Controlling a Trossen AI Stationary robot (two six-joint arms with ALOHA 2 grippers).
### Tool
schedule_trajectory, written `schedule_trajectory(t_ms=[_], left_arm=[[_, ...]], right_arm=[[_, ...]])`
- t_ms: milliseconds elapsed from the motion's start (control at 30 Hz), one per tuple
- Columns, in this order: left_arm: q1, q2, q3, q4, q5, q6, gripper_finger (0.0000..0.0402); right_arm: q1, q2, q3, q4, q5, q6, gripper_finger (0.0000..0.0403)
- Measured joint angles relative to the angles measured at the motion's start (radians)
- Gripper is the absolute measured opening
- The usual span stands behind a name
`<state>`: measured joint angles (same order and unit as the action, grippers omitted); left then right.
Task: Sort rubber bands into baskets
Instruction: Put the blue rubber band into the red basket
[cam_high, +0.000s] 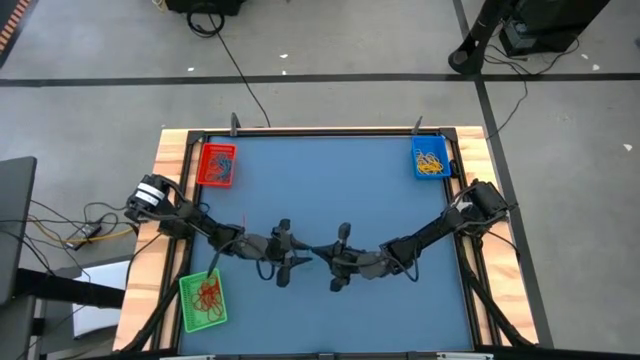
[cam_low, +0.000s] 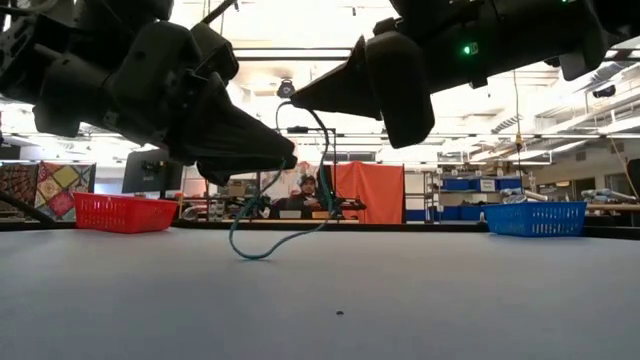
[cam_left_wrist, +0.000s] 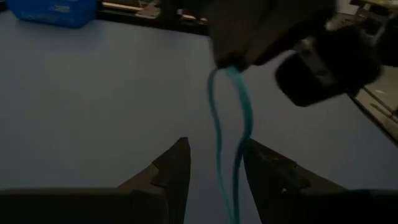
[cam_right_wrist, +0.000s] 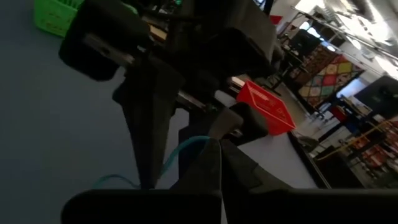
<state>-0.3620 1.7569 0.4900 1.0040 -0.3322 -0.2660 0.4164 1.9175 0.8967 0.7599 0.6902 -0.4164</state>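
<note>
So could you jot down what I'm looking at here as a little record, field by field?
Table: blue-topped table with wooden edges
Right gripper: shut on a thin teal rubber band, raised above mid-table
Left gripper: open, fingers either side of the hanging band
Band: dangles down to the tabletop in the low view
Red plastic basket: far left corner, bluish bands inside
Blue plastic basket: far right corner, yellow bands inside
Green plastic basket: near left, reddish bands inside

Left gripper (cam_high: 303, 262) and right gripper (cam_high: 322, 251) meet at the table's (cam_high: 330, 170) middle.
</note>
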Motion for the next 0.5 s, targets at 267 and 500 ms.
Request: schedule_trajectory(t_ms=[267, 500], left_arm=[[0.011, 0.0, 0.0, -0.003, 0.0, 0.002, 0.0108], [0.037, 0.0, 0.0, -0.002, 0.138, 0.024, 0.001]], right_arm=[[0.001, -0.001, 0.0, 0.01, 0.084, 0.005, 0.0004], [0.001, -0.001, 0.0, 0.004, 0.102, 0.095, 0.0055]])
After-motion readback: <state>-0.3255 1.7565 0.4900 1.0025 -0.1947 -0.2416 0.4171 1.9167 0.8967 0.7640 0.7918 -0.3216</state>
